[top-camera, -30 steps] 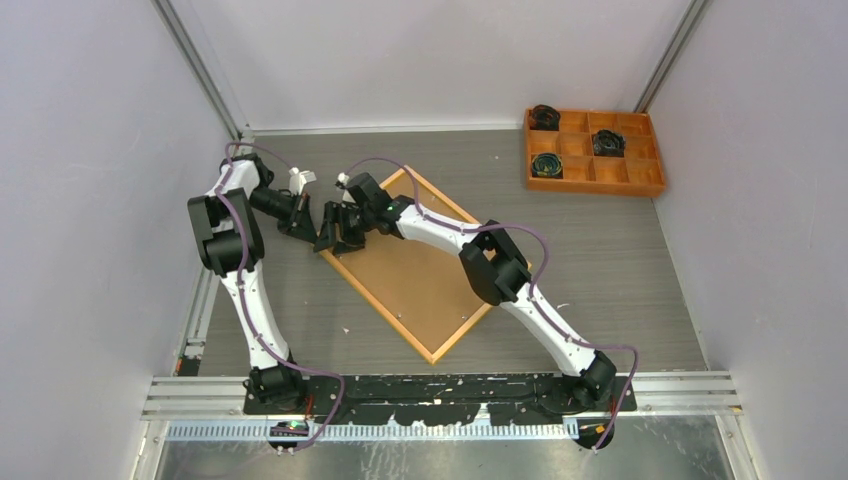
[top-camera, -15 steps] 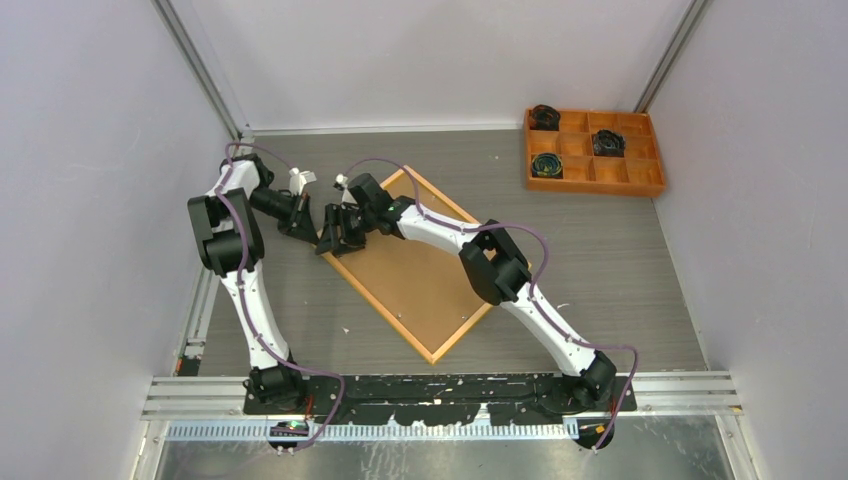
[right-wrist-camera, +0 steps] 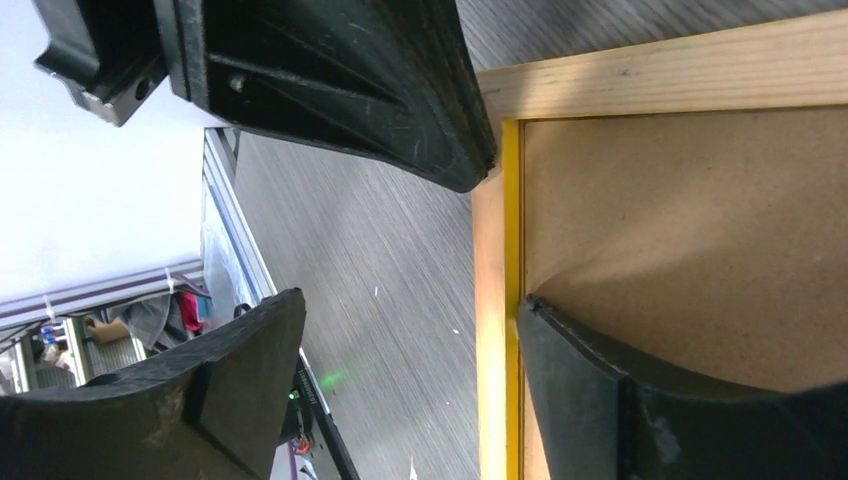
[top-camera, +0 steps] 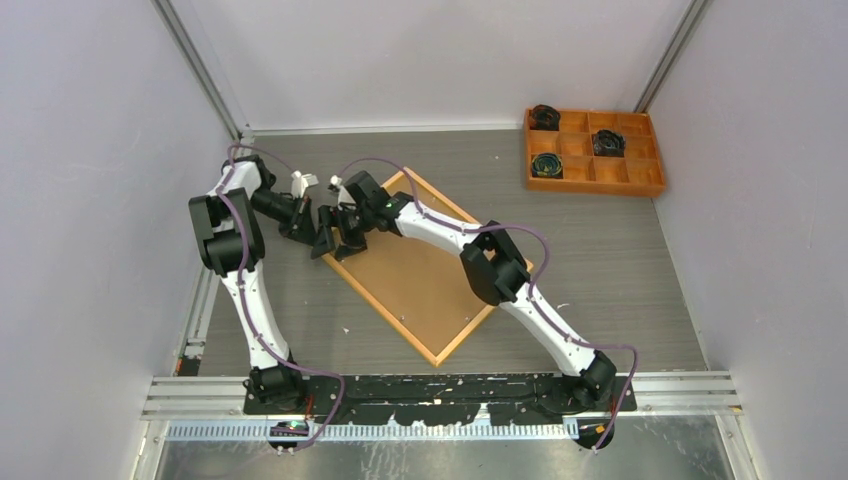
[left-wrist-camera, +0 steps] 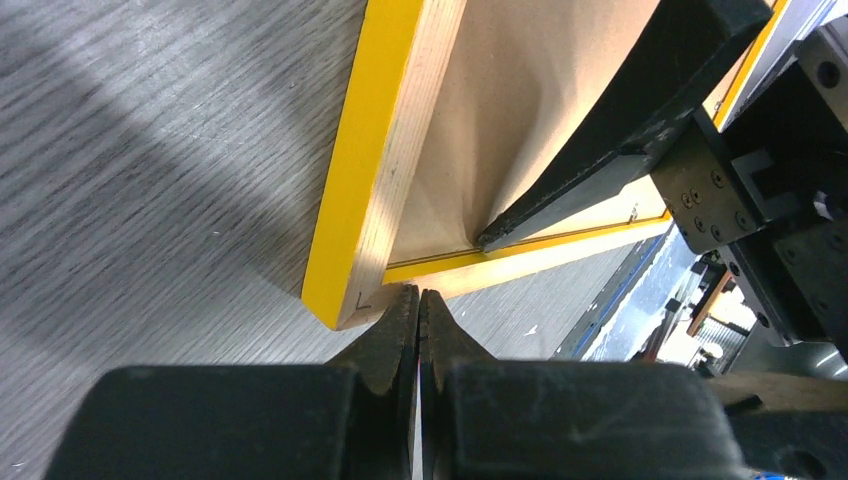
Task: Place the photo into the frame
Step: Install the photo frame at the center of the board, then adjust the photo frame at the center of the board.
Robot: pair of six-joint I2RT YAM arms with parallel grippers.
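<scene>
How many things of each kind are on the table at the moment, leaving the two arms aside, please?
picture frame: 1
brown backing board: 1
orange compartment tray: 1
dark bundles in the tray: 3
Total: 6

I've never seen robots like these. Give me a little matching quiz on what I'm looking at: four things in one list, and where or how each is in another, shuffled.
Things:
1. left tool
2. right tool
3. orange tray
4. brown board

States or places:
A. at the far right corner of the table
B. shut, tips at a corner of the frame
C. open, one finger inside the frame's edge and one outside
D. lying inside the frame

Pairs: 1-B, 2-C, 3-A, 4-D
</scene>
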